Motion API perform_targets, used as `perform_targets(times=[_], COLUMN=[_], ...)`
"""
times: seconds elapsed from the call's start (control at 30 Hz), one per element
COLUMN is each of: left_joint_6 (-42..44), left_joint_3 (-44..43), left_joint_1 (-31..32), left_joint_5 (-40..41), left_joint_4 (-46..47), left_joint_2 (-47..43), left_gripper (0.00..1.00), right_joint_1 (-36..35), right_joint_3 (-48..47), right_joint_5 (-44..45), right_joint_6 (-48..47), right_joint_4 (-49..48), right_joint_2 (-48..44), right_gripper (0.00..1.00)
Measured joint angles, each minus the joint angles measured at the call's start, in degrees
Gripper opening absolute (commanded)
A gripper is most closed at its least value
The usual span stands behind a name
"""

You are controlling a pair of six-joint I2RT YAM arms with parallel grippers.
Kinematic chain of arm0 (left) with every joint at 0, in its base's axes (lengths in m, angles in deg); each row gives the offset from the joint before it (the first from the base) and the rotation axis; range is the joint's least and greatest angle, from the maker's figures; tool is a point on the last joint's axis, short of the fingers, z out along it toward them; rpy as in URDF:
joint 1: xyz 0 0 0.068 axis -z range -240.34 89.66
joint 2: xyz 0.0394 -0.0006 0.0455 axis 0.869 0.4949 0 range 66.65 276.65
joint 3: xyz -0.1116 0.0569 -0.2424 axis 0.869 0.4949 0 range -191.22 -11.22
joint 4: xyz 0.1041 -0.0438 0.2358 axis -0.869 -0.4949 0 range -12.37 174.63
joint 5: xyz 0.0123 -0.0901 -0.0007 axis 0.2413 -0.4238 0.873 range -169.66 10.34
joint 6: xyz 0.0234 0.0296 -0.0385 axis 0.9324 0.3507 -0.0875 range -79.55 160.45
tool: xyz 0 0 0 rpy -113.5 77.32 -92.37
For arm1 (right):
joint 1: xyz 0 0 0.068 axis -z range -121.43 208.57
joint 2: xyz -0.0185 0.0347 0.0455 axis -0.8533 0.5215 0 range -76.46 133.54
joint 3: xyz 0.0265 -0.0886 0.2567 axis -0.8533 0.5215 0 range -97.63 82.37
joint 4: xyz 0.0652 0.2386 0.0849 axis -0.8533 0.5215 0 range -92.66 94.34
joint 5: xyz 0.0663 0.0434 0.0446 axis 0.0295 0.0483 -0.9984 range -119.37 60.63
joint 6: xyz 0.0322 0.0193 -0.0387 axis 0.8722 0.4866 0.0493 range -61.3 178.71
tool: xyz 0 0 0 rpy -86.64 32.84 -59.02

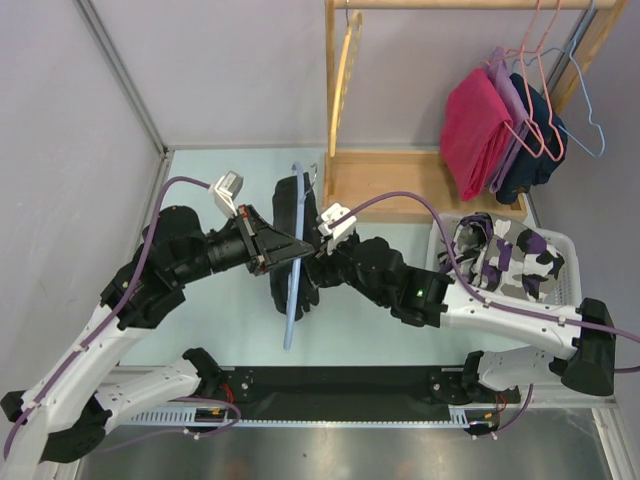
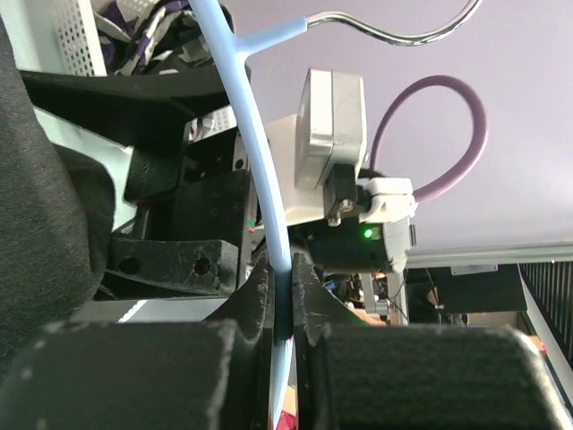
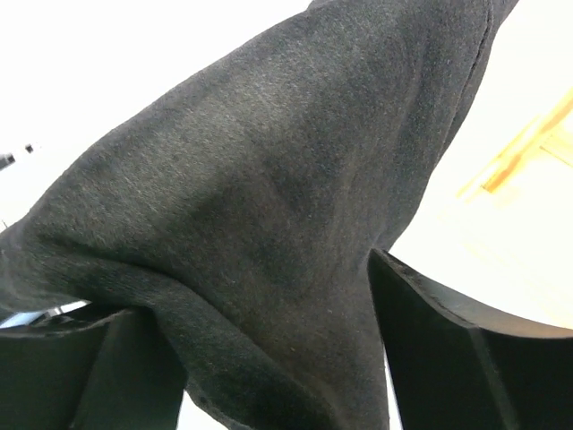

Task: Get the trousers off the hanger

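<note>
My left gripper [image 2: 282, 279] pinches the blue hanger [image 2: 266, 179] to steady it while my right gripper [image 3: 251, 300] straddles the dark trousers [image 3: 269, 179] to draw them off. It does not have them clamped yet.

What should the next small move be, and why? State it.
Probably close the right gripper on the trousers, to grip them before drawing them off the hanger: cloth already fills its fingers, and the left gripper clamps the hanger's blue arm steady.
</note>
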Motion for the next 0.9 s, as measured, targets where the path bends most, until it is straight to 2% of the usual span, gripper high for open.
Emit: perform_targets(times=[0.07, 0.13, 0.17, 0.23, 0.47, 0.5, 0.9], left_joint_6=[0.0, 0.0, 0.0, 0.0, 0.0, 0.0, -0.2], left_joint_3=[0.0, 0.0, 0.0, 0.0, 1.0, 1.3, 5.2], left_joint_1=[-0.1, -0.3, -0.3, -0.3, -0.3, -0.3, 0.1], left_joint_5=[0.3, 0.7, 0.8, 1.2, 2.2, 2.4, 7.1], left_joint_4=[0.0, 0.0, 0.0, 0.2, 1.4, 1.5, 0.6], left_joint_2=[0.0, -0.1, -0.1, -0.4, -2.0, -2.3, -9.2], left_gripper=[0.01, 0.01, 0.0, 0.0, 0.0, 0.0, 0.0], right_joint_1=[-0.1, -0.4, -0.6, -1.0, -2.2, -2.2, -6.9], right_joint_3=[1.1, 1.9, 2.2, 3.2, 5.7, 5.8, 6.4], right_joint_5=[0.5, 1.1, 1.3, 1.7, 3.7, 4.0, 9.9], right_joint_6=[0.0, -0.2, -0.2, -0.3, -0.2, 0.1, 0.7], right_joint_4=[-3.4, -6.2, -7.4, -10.3, -17.5, -18.0, -19.3], right_joint_2=[0.7, 1.2, 1.4, 1.5, 1.5, 1.5, 0.5], right_gripper=[0.63, 0.58, 0.5, 0.46, 0.02, 0.0, 0.0])
